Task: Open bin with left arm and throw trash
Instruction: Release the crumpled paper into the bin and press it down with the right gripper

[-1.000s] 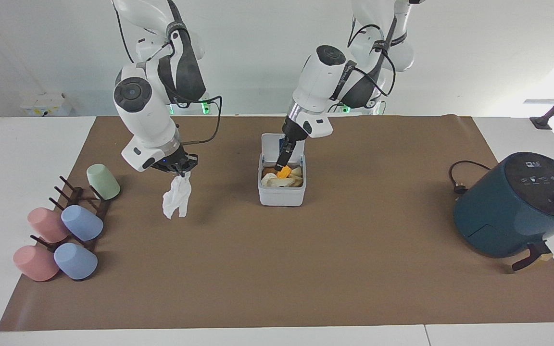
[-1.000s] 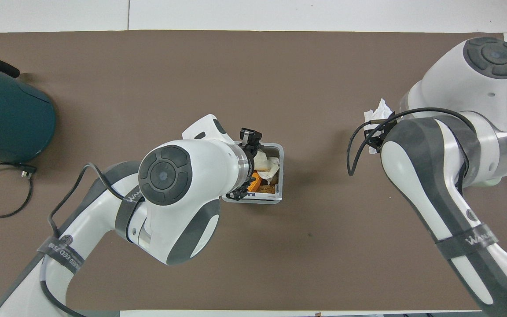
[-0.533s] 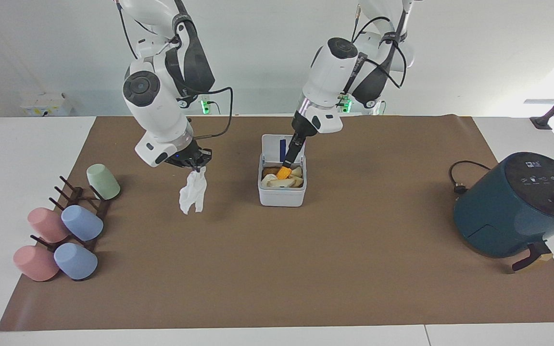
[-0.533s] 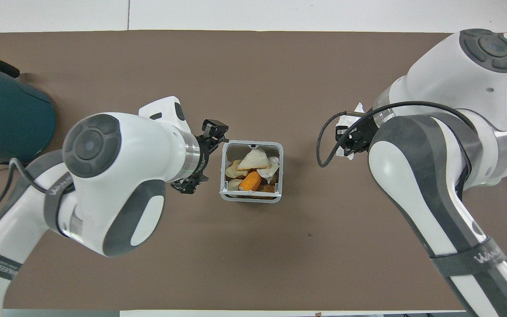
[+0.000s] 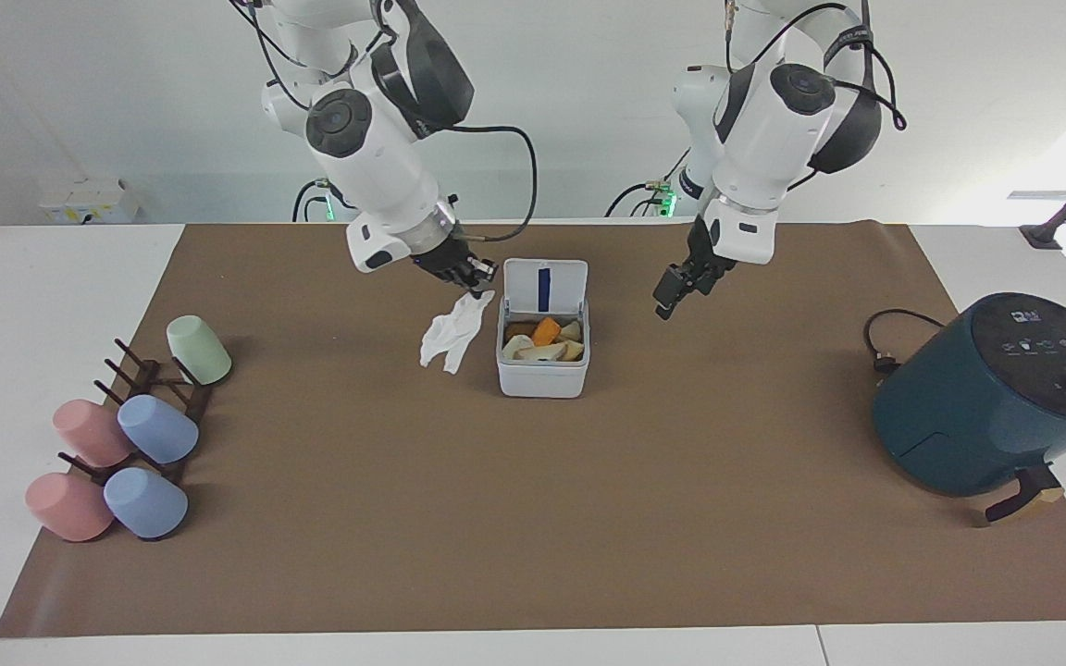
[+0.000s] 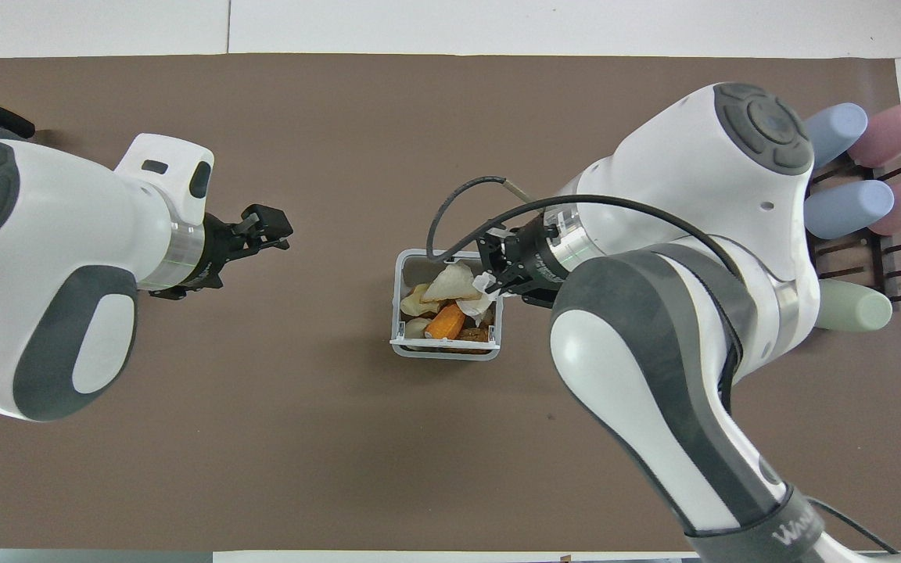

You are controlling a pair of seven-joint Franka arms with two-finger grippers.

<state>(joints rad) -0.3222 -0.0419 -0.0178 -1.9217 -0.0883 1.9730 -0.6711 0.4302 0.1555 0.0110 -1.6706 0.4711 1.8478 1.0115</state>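
The white-grey bin stands mid-mat with its lid upright and the blue stripe showing. Inside lie a tan bread wedge, an orange piece and cream lumps. My right gripper is shut on the crumpled white tissue, which hangs just beside the bin toward the right arm's end. In the overhead view this gripper sits at the bin's rim. My left gripper is open and empty, raised over bare mat between the bin and the air fryer; it also shows in the overhead view.
A dark teal air fryer with its cable stands at the left arm's end. Several pastel cups on a dark rack lie at the right arm's end and also show in the overhead view.
My left gripper has pulled out of the bin, risen and swung toward the air fryer, leaving the lid upright. My right gripper has carried the tissue from near the cups up to the bin.
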